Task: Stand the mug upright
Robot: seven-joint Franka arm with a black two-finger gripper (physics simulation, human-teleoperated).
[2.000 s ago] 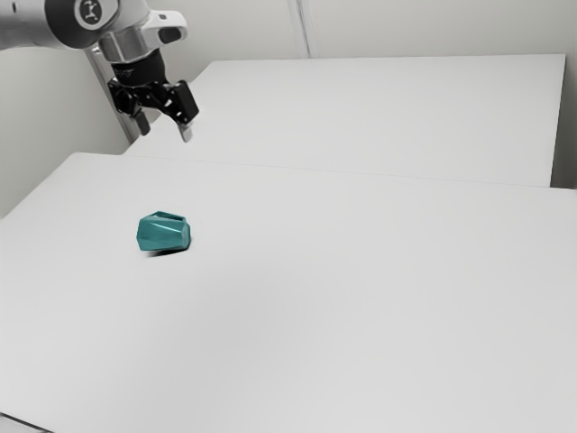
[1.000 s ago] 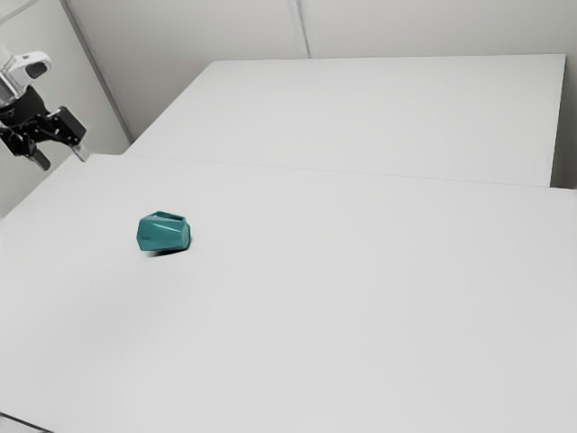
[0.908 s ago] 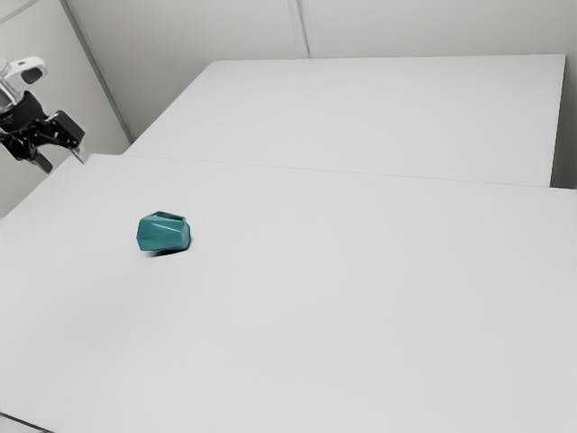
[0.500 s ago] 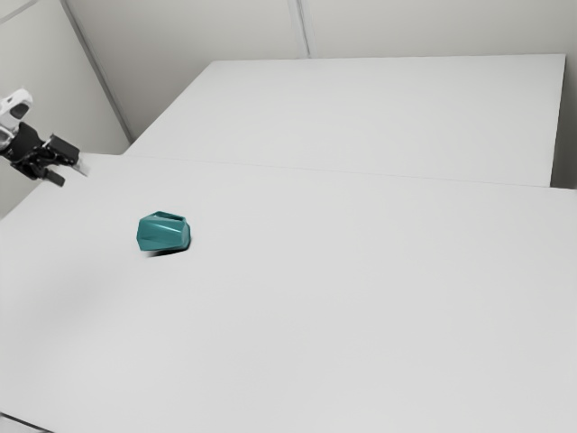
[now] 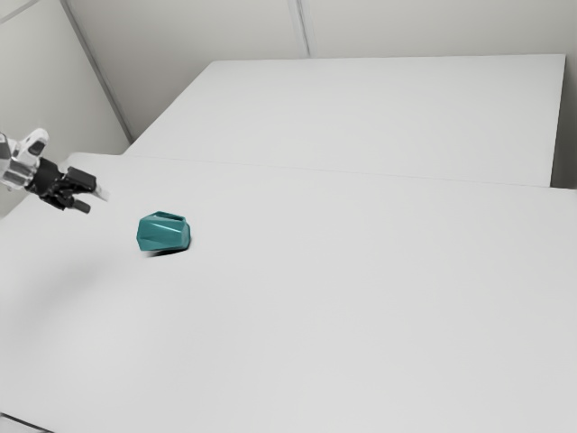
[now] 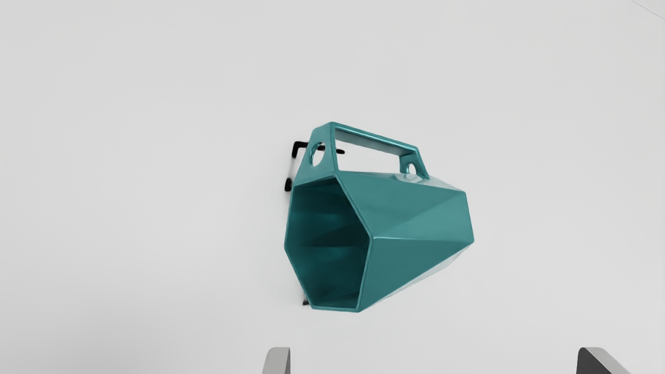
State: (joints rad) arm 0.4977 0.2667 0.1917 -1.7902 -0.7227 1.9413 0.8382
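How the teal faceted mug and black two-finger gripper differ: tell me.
The teal faceted mug is teal throughout; the black two-finger gripper has paler tips. The mug lies on its side; the gripper hangs in the air, fingers apart. Both are empty.

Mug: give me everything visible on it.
The mug is teal, faceted, with a slightly glossy surface that could be glazed ceramic or plastic. Its many-sided mouth is open, the interior dark with nothing seen inside, and the body narrows toward the base. An angular handle, pierced by a round hole near each end, runs along one side. It lies on its side on the white table, not yet upright. The open gripper is near it, on the exterior view's left, not touching.
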